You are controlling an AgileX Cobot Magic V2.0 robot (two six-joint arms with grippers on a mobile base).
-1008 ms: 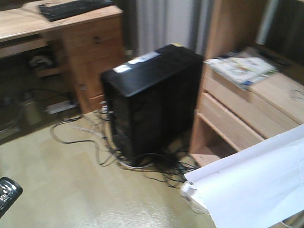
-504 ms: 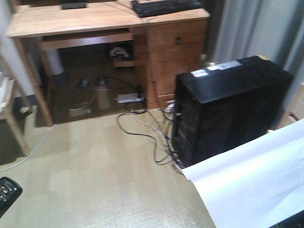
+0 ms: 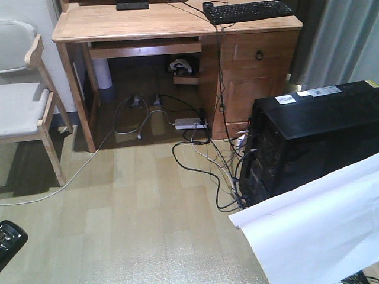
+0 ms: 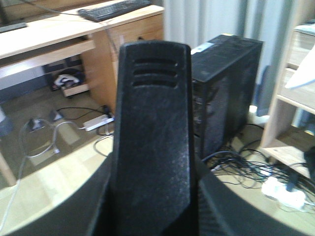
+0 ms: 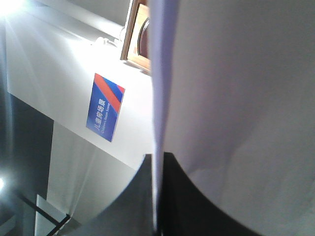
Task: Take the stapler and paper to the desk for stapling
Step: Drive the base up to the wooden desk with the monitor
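Observation:
In the left wrist view the black stapler (image 4: pixel 152 123) stands upright and fills the middle. My left gripper (image 4: pixel 152 214) is shut on its lower part. A black tip (image 3: pixel 9 239) shows at the front view's lower left edge; I cannot tell whether it is stapler or gripper. The white paper (image 3: pixel 320 231) spreads across the lower right of the front view. In the right wrist view the paper (image 5: pixel 236 88) runs edge-on between the jaws of my right gripper (image 5: pixel 158 196), which is shut on it. The light-wood desk (image 3: pixel 118 26) stands ahead at the top, well apart from both grippers.
A black keyboard (image 3: pixel 249 10) lies on the desk's right end. A wooden chair (image 3: pixel 21 106) stands at the left. A black computer tower (image 3: pixel 314 136) sits on the floor at the right, behind the paper. Loose cables (image 3: pixel 201 160) and a power strip (image 3: pixel 189 123) lie under the desk.
The front view has swung left: the desk has come fully into sight, the tower has slid to the right and the shelf unit has left the frame. Paper and black tip keep their places.

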